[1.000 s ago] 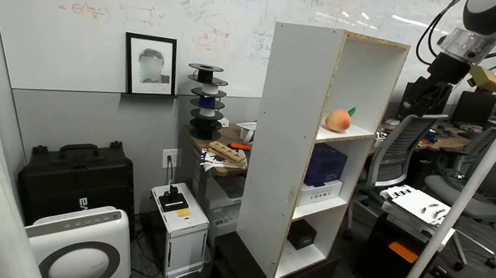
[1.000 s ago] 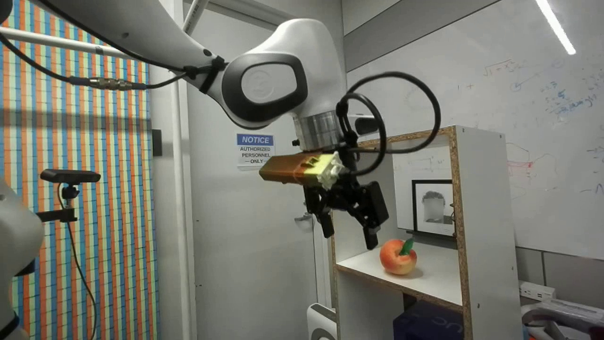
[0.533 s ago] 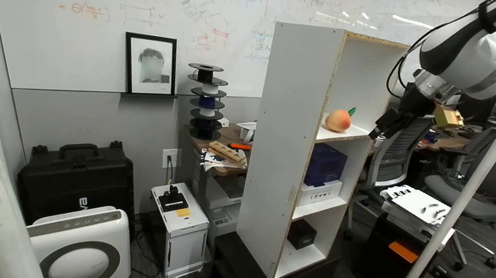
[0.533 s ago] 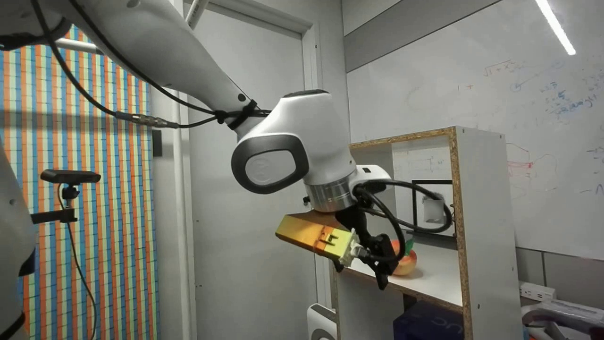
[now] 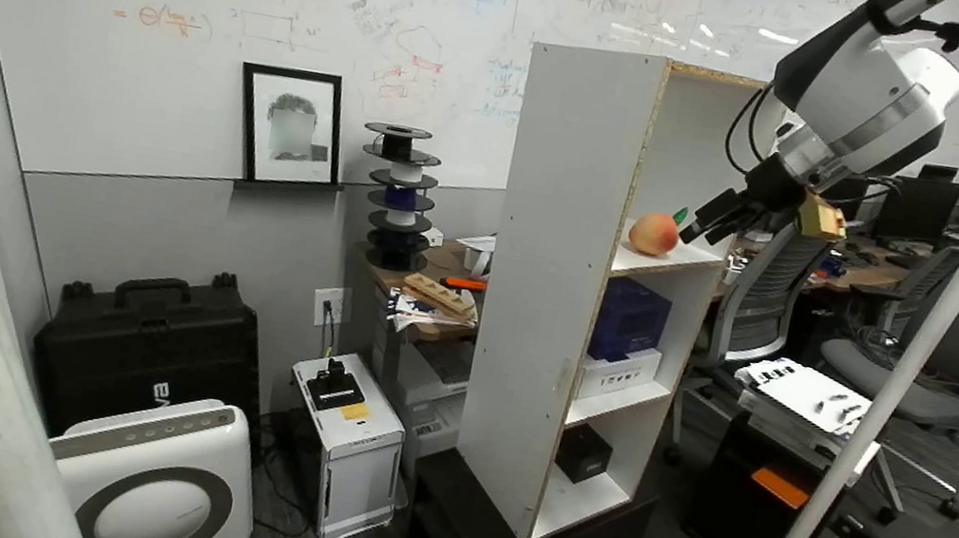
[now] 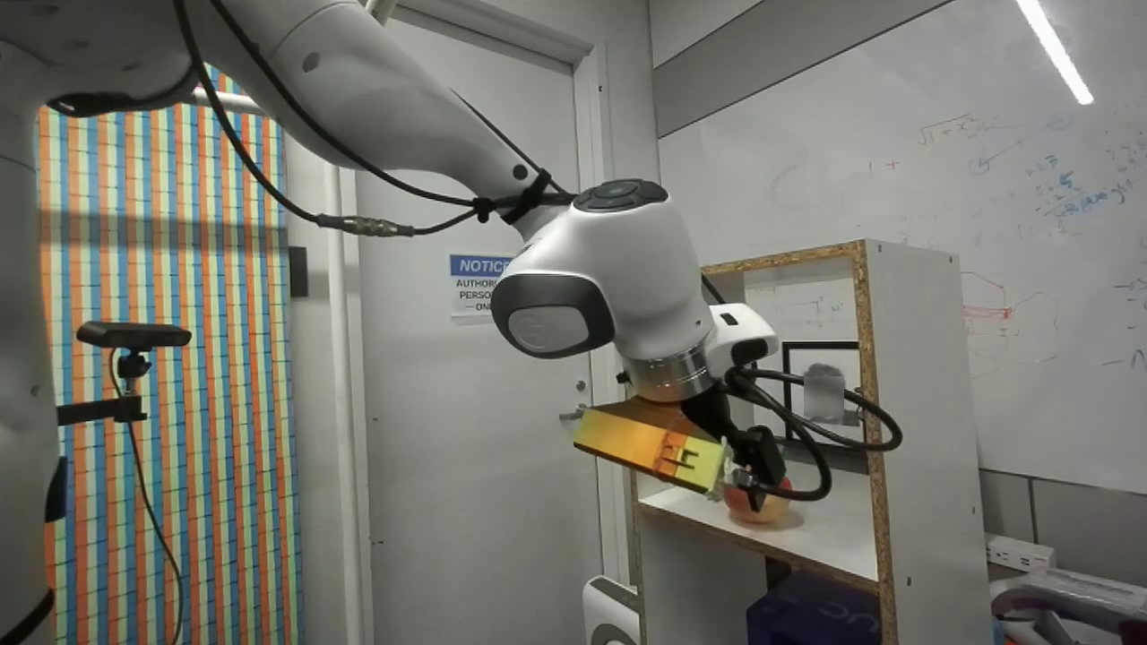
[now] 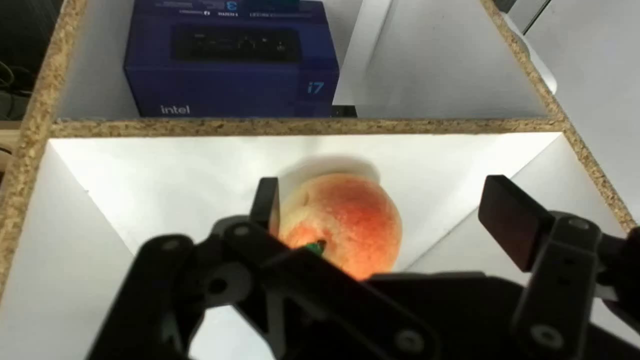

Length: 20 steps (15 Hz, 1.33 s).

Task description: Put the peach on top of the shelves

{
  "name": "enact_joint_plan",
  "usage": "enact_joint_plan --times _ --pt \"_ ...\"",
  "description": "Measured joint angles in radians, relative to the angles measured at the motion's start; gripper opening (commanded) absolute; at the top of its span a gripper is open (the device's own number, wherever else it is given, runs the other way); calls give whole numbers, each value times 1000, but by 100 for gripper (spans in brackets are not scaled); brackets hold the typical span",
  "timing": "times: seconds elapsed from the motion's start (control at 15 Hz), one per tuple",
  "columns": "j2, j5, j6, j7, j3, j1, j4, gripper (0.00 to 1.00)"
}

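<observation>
The peach (image 5: pixel 653 234), orange-pink with a green leaf, rests on the floor of the top compartment of the white shelves (image 5: pixel 563 225). My gripper (image 5: pixel 702 232) is open and empty, tilted down at that compartment's open front, just beside the peach. In the wrist view the peach (image 7: pixel 350 215) shows between the open fingers, closer to the left finger (image 7: pixel 262 200), which overlaps its edge; the right finger (image 7: pixel 505 215) stands well apart from it. In an exterior view the gripper and its cable partly hide the peach (image 6: pixel 778 512). Whether a finger touches it I cannot tell.
A dark blue box (image 7: pixel 230 75) sits in the compartment below, on a white box (image 5: pixel 619 375). A small black box (image 5: pixel 583 452) is in the lowest compartment. The compartment's side walls, with chipboard edges (image 6: pixel 867 358), flank the gripper. A white pole (image 5: pixel 941 333) stands nearby.
The arm has come down and moved toward the shelves. The gripper has tilted and gone from above and outside to the top compartment beside the peach. The peach has not moved.
</observation>
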Motion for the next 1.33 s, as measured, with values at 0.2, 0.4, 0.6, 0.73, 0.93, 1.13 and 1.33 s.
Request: enact_joint_plan --times 0.2,0.4,0.6,0.73,0.93,1.13,1.33 --pt "74 125 -1 -90 4 1 69 100" --pt "161 242 -1 -157 16 1 140 100" --pt "239 330 -1 -206 33 1 205 75" --pt "278 374 -1 -240 44 0 240 66" --pt "303 409 -1 -277 54 0 267 55" --pt "298 373 1 -284 44 0 261 55" --pt "253 158 10 -189 18 -21 213 55"
